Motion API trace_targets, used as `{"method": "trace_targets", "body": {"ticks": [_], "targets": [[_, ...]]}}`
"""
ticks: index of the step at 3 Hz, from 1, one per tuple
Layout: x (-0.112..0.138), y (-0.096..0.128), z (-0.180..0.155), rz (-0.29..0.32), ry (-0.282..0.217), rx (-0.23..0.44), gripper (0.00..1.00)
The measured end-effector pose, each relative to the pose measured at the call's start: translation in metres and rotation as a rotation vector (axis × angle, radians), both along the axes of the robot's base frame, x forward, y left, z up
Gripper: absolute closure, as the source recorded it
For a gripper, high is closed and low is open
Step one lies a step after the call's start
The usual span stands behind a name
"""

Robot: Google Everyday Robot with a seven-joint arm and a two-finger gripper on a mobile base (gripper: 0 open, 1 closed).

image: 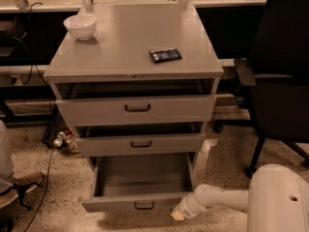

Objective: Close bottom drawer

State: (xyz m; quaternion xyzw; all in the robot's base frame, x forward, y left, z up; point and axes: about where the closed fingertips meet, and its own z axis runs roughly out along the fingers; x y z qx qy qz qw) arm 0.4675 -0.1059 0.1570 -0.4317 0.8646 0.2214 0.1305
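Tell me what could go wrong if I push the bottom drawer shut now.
The end effector sits by the right front corner of the bottom drawer, away from its handle. An off-centre push there might skew the drawer and jam it. The end effector could also slip off that corner and miss the drawer.
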Motion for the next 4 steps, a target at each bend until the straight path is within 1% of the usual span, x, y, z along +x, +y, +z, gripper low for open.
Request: {"method": "trace_targets", "body": {"ticks": [1,2,3,4], "targets": [[0.045,0.037,0.009,0.063,-0.149,0.04,1.0],[0.045,0.037,0.009,0.063,-0.149,0.04,1.0],[0.054,0.037,0.007,0.112,-0.209,0.018,1.0],[0.078,0.041,0.003,0.229,-0.335,-0.028,1.0]]}}
